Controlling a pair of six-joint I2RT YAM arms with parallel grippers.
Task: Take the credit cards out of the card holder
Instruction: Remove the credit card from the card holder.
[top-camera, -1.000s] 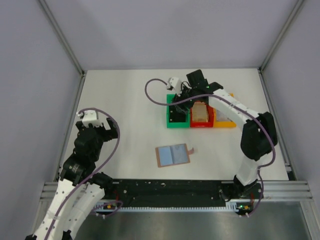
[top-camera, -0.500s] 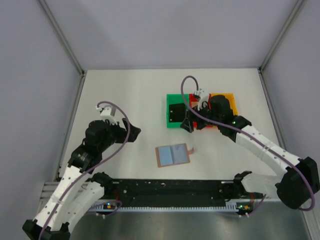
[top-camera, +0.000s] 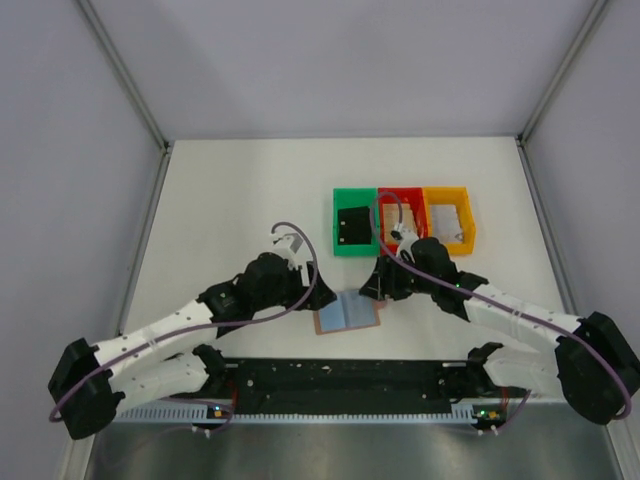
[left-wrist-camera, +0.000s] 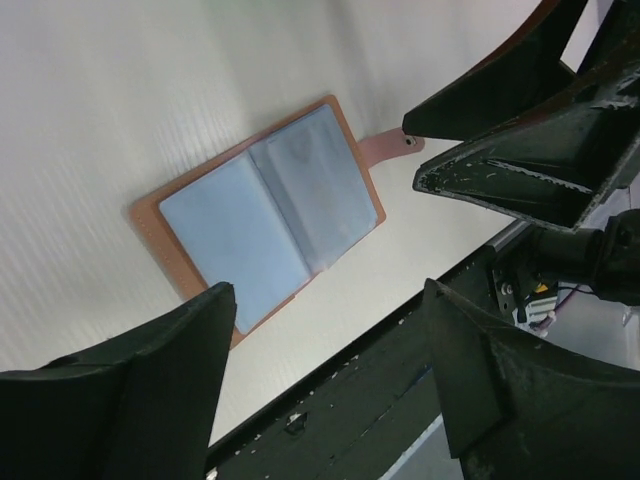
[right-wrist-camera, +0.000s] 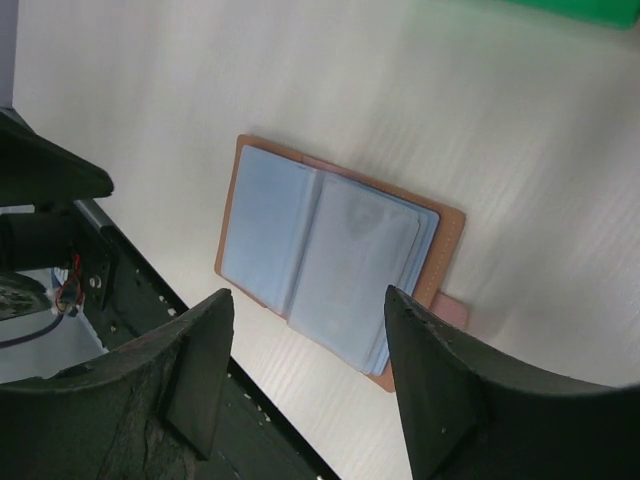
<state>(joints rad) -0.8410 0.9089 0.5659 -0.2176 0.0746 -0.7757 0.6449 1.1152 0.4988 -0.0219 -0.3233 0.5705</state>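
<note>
The card holder (top-camera: 347, 311) lies open on the table, blue-grey inner face up, with its brown tab (left-wrist-camera: 385, 148) at the right edge. It fills the middle of the left wrist view (left-wrist-camera: 265, 210) and of the right wrist view (right-wrist-camera: 330, 260). My left gripper (top-camera: 306, 292) hovers just left of it, open and empty (left-wrist-camera: 328, 295). At the holder's right end my right gripper (top-camera: 377, 286) also stands open with nothing held (right-wrist-camera: 308, 300). Two dark credit cards lie in the green bin (top-camera: 338, 247).
A red bin (top-camera: 412, 196) and a yellow bin (top-camera: 463, 242) stand in a row with the green one behind the holder. The black rail (top-camera: 340, 375) at the table's near edge runs close below the holder. My right gripper's fingers (left-wrist-camera: 520, 170) show in the left wrist view.
The right gripper has left the bins and come down to the holder's right end. The left arm has reached in from the far left to the holder's left side.
</note>
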